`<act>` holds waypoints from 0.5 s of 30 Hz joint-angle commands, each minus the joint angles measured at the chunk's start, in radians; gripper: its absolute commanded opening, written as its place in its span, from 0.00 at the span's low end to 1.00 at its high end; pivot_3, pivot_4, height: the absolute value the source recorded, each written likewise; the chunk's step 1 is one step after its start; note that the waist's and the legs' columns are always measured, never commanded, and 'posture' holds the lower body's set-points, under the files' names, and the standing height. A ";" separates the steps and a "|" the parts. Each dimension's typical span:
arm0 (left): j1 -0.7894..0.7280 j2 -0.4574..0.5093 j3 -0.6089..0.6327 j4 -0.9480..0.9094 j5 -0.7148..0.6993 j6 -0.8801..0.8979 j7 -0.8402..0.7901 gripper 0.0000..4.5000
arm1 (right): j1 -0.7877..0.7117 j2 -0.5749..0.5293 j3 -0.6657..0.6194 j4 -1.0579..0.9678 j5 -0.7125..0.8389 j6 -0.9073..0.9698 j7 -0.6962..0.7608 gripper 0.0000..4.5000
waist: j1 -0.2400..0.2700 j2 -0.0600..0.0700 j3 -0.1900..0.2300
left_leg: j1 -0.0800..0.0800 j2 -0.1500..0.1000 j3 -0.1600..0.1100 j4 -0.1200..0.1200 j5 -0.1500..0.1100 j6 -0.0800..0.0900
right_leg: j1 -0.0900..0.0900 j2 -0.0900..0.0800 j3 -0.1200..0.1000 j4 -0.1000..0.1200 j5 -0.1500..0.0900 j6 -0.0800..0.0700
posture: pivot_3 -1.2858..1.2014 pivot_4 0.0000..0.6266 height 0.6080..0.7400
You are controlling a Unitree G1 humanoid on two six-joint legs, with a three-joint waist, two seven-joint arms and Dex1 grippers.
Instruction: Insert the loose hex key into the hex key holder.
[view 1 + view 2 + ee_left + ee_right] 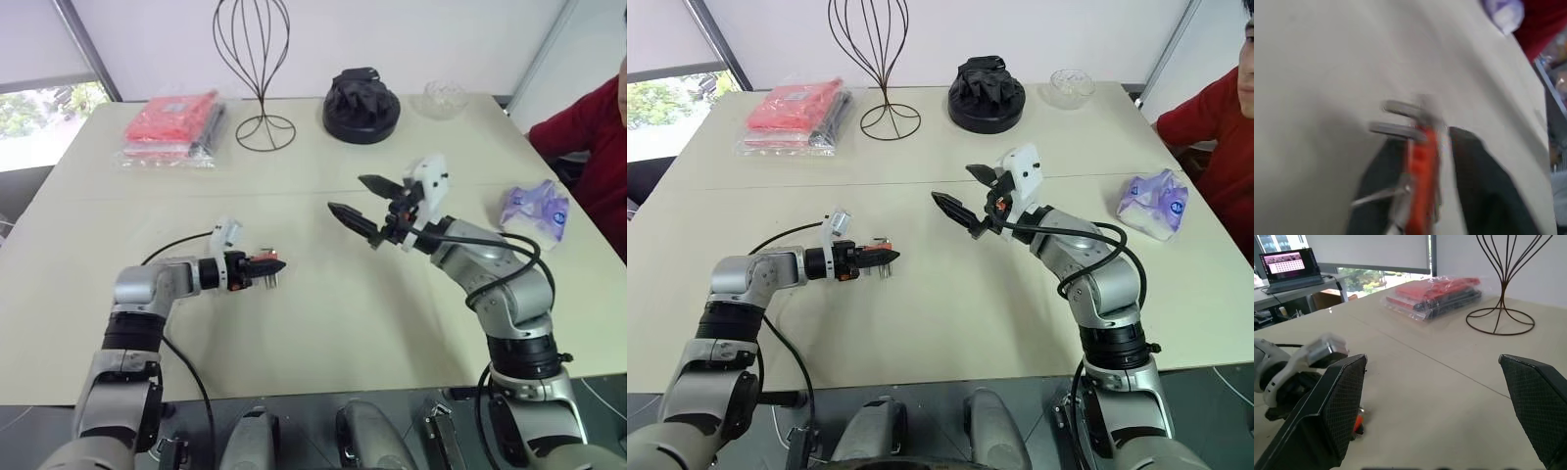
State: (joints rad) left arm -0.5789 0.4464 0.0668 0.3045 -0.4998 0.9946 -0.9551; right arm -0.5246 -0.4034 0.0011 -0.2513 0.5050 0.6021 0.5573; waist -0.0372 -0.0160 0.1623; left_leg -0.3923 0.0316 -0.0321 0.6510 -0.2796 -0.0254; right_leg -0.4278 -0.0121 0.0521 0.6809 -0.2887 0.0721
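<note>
The left tool (pixel 263 266) sits low over the counter (pixel 323 323), fingers closed about the orange holder (pixel 1421 161); metal keys protrude from its end. The right tool (pixel 355 199) hangs raised above the counter with fingers wide apart and empty. A separate loose key cannot be made out; it may already be seated. Judged step: insertion finished or nearly so. Next move calls for setting the holder down and letting go. Count: one holder, two tools, at least two protruding keys.

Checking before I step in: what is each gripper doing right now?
Left gripper: fingers around the hex key holder; grip firmness cannot be told.
Right gripper: open, holding nothing.
</note>
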 commanded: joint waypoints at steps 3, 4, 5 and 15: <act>0.020 0.063 -0.006 -0.013 0.047 -0.001 0.077 0.95 | -0.024 0.008 -0.011 -0.017 -0.011 -0.032 0.003 1.00 | -0.003 0.001 0.000 | 0.002 0.000 0.000 0.000 0.000 0.000 | 0.001 0.000 0.000 0.000 0.000 0.000 | 0.52 0.24 1.00; 0.027 0.077 -0.023 -0.016 0.064 -0.016 0.080 0.99 | -0.024 0.008 -0.012 -0.016 -0.012 -0.033 0.004 1.00 | -0.006 0.001 0.000 | 0.002 0.000 0.000 0.000 0.000 0.000 | 0.002 0.000 0.000 0.000 0.000 0.000 | 0.52 0.24 1.00; 0.032 0.090 -0.039 -0.016 0.081 -0.034 0.086 0.99 | -0.024 0.007 -0.012 -0.015 -0.014 -0.034 0.006 1.00 | -0.008 0.001 -0.001 | 0.003 0.000 0.000 0.000 0.000 0.000 | 0.002 0.000 0.000 0.000 0.000 0.000 | 0.52 0.24 1.00; 0.216 0.323 -0.085 -0.222 0.302 -0.425 0.168 0.99 | -0.001 -0.001 -0.020 -0.018 -0.010 -0.023 0.011 1.00 | -0.034 0.003 -0.002 | 0.008 0.002 0.000 -0.005 0.000 0.000 | 0.002 0.001 0.004 0.001 -0.001 -0.003 | 0.52 0.24 1.00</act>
